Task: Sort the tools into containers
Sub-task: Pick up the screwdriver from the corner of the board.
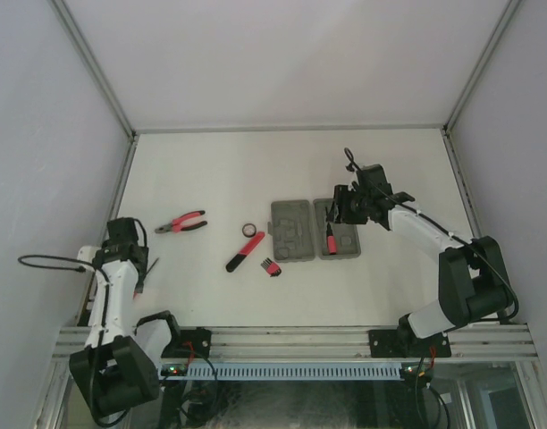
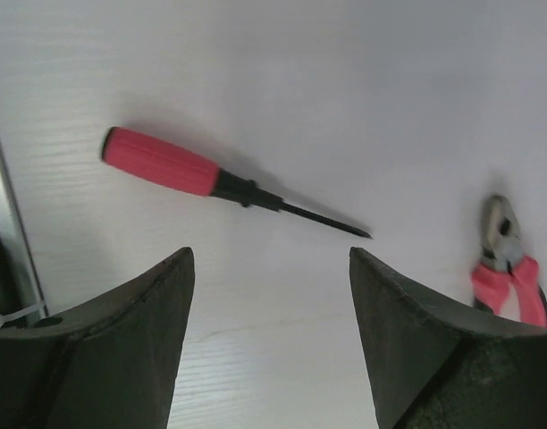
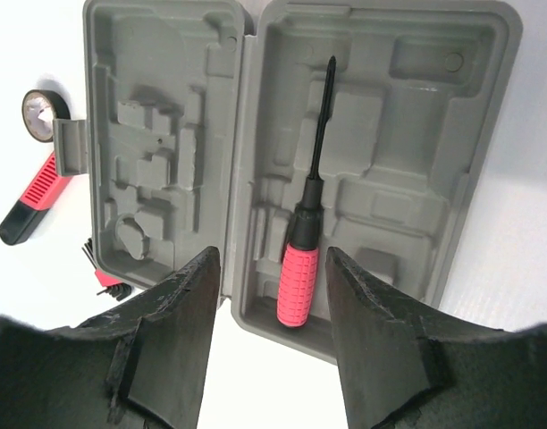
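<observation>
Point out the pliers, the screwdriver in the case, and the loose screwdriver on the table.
pliers (image 1: 189,221), top external view, on the red handles.
screwdriver in the case (image 3: 298,284), right wrist view, on its red handle.
loose screwdriver (image 2: 162,162), left wrist view, on its red handle.

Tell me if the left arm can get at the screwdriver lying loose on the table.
Probably yes. The left gripper is open, and the red-handled screwdriver lies flat on the bare table just ahead of it, with nothing over it. The pliers lie off to one side, apart from it.
</observation>
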Robot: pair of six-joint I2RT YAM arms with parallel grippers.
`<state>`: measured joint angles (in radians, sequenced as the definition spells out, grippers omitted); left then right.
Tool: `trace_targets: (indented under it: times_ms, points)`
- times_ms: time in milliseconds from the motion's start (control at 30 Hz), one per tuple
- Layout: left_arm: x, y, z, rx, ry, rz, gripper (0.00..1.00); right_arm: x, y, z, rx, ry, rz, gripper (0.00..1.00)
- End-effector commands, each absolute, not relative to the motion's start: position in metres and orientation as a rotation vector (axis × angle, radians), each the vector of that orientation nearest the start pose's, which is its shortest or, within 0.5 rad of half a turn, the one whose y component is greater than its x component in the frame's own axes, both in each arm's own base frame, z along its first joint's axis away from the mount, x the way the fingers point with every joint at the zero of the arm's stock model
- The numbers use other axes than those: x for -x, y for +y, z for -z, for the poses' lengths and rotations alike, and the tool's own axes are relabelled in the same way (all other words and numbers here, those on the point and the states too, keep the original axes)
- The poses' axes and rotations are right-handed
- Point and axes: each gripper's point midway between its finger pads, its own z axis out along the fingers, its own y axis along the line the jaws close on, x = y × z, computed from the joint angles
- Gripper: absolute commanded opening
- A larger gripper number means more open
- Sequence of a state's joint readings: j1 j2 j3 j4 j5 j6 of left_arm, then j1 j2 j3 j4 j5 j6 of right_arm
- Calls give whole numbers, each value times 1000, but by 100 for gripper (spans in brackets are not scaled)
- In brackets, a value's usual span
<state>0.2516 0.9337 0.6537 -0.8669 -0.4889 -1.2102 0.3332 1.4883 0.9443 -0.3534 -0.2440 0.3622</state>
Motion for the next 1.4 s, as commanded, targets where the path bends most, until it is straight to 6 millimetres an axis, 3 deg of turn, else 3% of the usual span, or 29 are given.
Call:
trace_targets:
  times_ms: [0, 233, 467, 900, 1367]
  points:
    - [-160, 104, -61, 2002, 1726, -302, 74, -331, 181, -102, 76, 2470, -660, 50]
    - [-137, 116, -49, 2132, 1650, -376, 75, -332, 185, -100, 92, 2484, -681, 50]
    - [-128, 121, -46, 2169, 1600, -419, 74, -332, 189, -99, 102, 2493, -698, 50]
    - [-131, 137, -46, 2189, 1504, -431, 74, -327, 191, -92, 122, 2523, -703, 50]
    - [-137, 145, -28, 2253, 1524, -426, 73, -324, 193, -87, 133, 2545, -718, 50]
